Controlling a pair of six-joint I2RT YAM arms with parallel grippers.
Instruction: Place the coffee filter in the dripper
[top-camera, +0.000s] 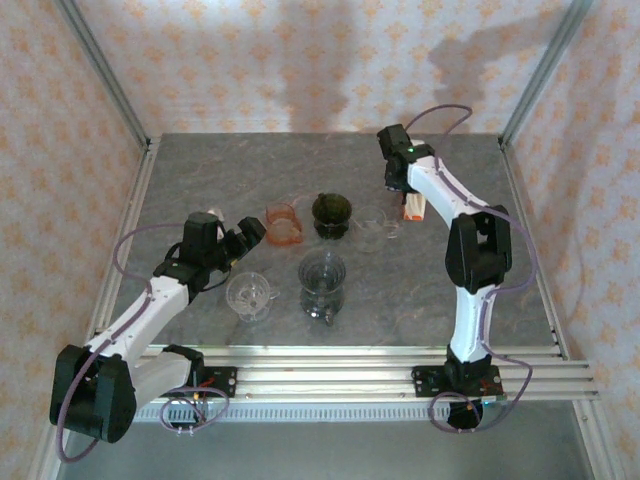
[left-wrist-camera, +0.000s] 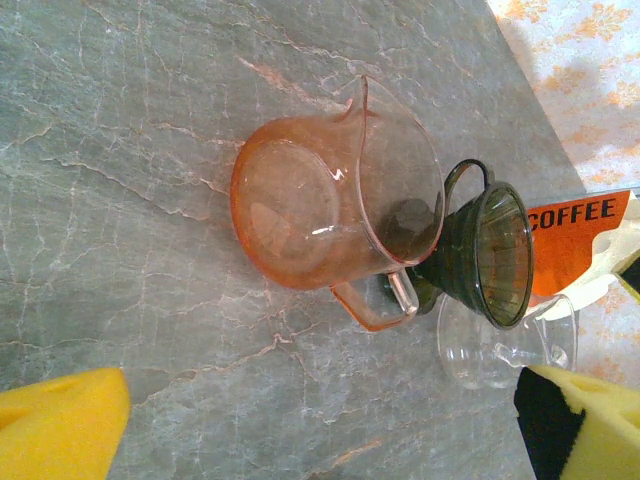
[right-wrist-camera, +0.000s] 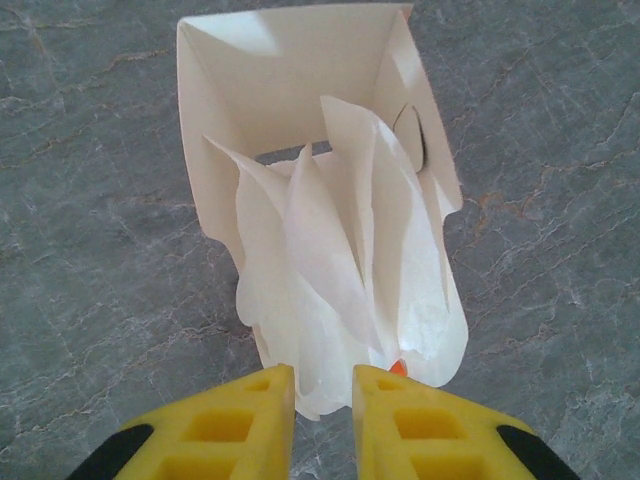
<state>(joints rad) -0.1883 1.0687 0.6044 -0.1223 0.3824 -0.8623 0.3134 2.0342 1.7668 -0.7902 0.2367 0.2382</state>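
Nearest the front edge of the surface (top-camera: 190, 175), the left hand (top-camera: 243, 245) hangs over the left side with its fingers spread wide and nothing between them. As far as I can see it has no part in the job so far. Just beside it, toward the middle, stand a clear glass cup (top-camera: 250, 293) and a clear glass server (top-camera: 322, 280). I see no paper in either.

A row further back sit an orange jug (left-wrist-camera: 320, 210) and, just beside it, the dark dripper (left-wrist-camera: 495, 255), a cone with a loop handle. Its bowl looks bare, with no filter in it. A small clear glass piece (left-wrist-camera: 495, 345) sits close by the dripper.

Furthest back, toward the far right corner, the right hand (right-wrist-camera: 322, 375) is down at the mouth of the white filter box (right-wrist-camera: 280, 70), whose open end faces it. The coffee filter (right-wrist-camera: 330, 260) is in that box among a few fanned-out sheets. Their lower edge reaches the narrow gap between the yellow fingers (right-wrist-camera: 250, 420). The fingers are nearly together, but I can't tell whether they actually pinch the paper.

I'd judge the task barely begun, with the picking under way at best. What is left is to draw one filter free, carry it across to the dripper and seat it in the cone.
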